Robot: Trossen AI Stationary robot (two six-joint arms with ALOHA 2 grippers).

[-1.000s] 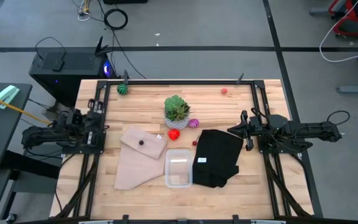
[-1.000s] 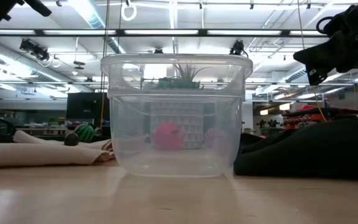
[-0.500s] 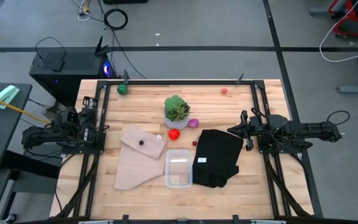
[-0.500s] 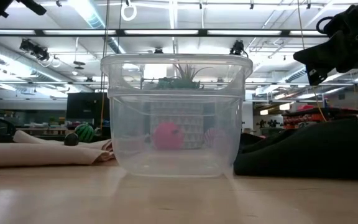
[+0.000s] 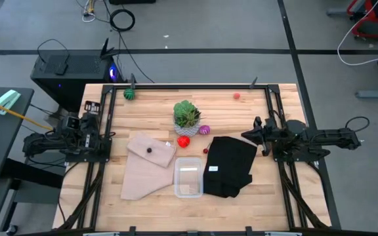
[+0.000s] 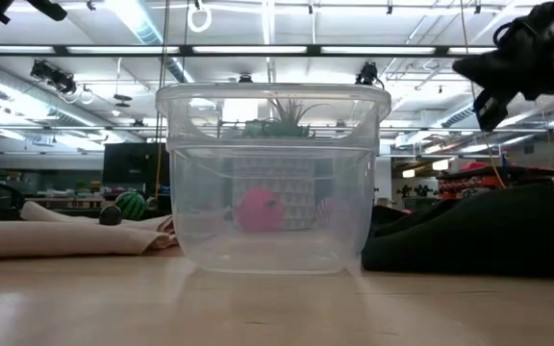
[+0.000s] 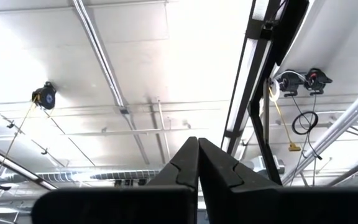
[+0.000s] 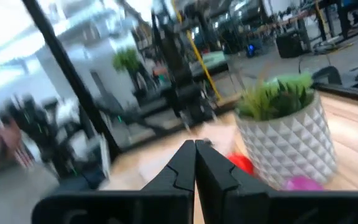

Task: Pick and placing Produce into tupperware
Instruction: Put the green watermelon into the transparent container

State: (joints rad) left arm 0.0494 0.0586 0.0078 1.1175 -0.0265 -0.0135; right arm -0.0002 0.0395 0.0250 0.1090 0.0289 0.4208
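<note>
The clear tupperware stands near the table's front, between a tan cloth and a black cloth. The produce lies loose. A green striped ball is at the far left. A red piece and a magenta ball lie by the plant pot. A dark piece rests on the tan cloth. A small red piece lies far right. My left gripper is shut at the table's left edge, pointing up at the ceiling. My right gripper is shut at the right edge, pointing level toward the plant.
A spiky green plant in a white pot stands mid-table behind the tupperware. Another tiny red piece lies at the black cloth's far corner. Black frame rails run along the table's left and right sides.
My left gripper has tipped further upward at the table's left edge. My right gripper has tipped upward and risen slightly. Both stay shut, and nothing on the table has moved.
</note>
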